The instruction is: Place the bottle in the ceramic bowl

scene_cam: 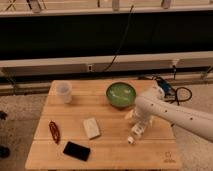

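Observation:
The bottle (136, 132), small, slim and white, lies on the wooden table (110, 150) right of centre, with its cap pointing toward the front edge. My gripper (136, 119) comes in on the white arm from the right and hangs low over the bottle's far end. Its jaws stand open, and the far end of the bottle is hidden under it. The ceramic bowl (121, 94), round and glossy green, sits empty behind the gripper near the table's back edge.
A translucent plastic cup (63, 92) stands at the back left. A flat white block (91, 128) lies mid-table, with a black phone (76, 150) at the front left and a red object (54, 131) near the left edge. Cables lie on the floor at the right.

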